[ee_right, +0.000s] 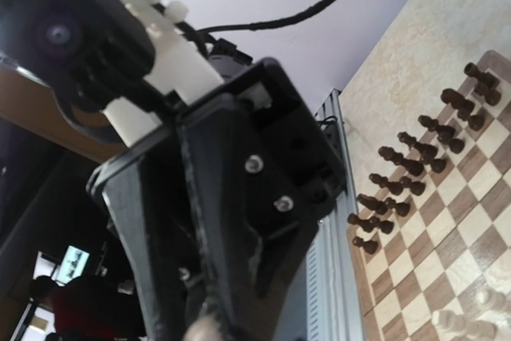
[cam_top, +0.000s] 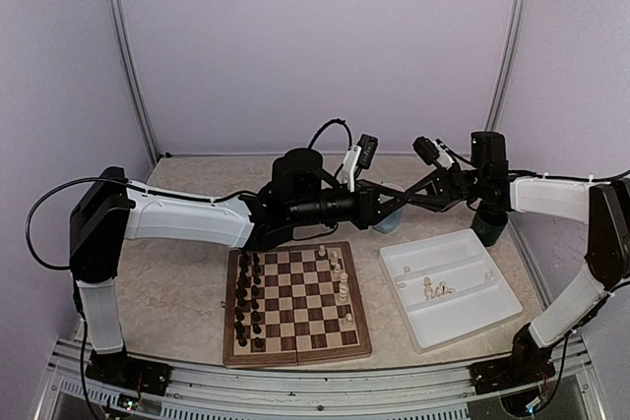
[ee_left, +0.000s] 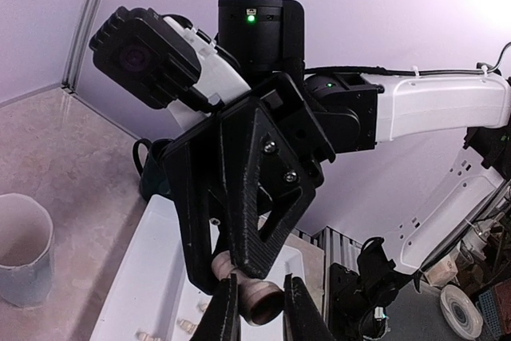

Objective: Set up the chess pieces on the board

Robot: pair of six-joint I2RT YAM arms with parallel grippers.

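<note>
My two grippers meet in mid-air behind the board point(cam_top: 228, 312). In the left wrist view my left gripper point(ee_left: 259, 315) is shut on the base of a small cream chess piece point(ee_left: 265, 297) lying sideways. My right gripper point(ee_left: 217, 267) is closing on its head end from the other side. In the top view the left gripper point(cam_top: 377, 206) and right gripper point(cam_top: 399, 204) touch tips. Several cream pieces point(cam_top: 342, 287) stand on the board's right columns. More lie in the white tray point(cam_top: 435, 288). The right wrist view shows the piece only as a blur point(ee_right: 204, 331).
Dark pieces point(cam_top: 246, 302) fill the board's left two columns and show in the right wrist view point(ee_right: 415, 165). The white tray point(cam_top: 463, 317) sits right of the board. A pale cup point(ee_left: 24, 245) and a dark cup point(cam_top: 489, 226) stand at the back.
</note>
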